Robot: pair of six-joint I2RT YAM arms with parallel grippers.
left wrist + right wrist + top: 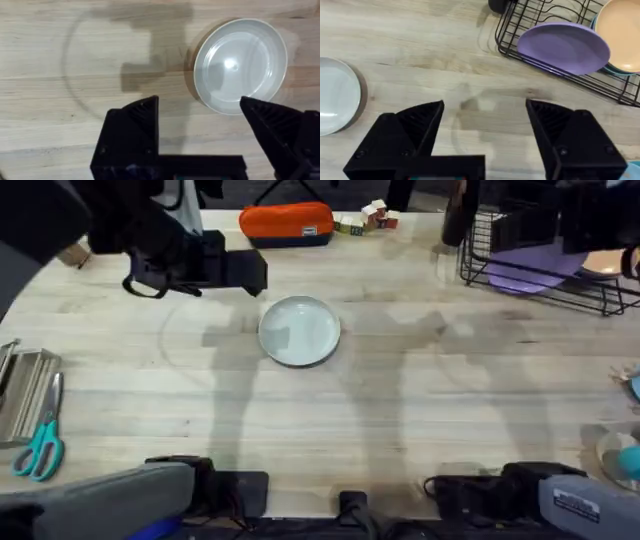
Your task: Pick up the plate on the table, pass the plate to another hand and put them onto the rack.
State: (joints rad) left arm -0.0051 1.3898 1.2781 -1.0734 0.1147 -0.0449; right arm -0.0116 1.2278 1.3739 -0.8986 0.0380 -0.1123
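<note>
The small white plate (299,331) lies flat on the wooden table (420,410), near the middle. My left gripper (245,270) hovers up and to the left of it, not touching. In the left wrist view this gripper (197,102) is open and empty, with the plate (240,65) just beyond one fingertip. The black wire rack (560,298) stands at the far right, and my right arm (590,215) hangs dark above it. The right gripper (485,105) is open, facing bare wood between the plate (335,95) and the rack (506,25).
The rack holds a purple plate (565,47) and a peach plate (620,35). An orange pouch (286,224) and small blocks (365,218) sit at the far edge. Teal scissors (40,448) and a metal piece (25,390) lie at the left.
</note>
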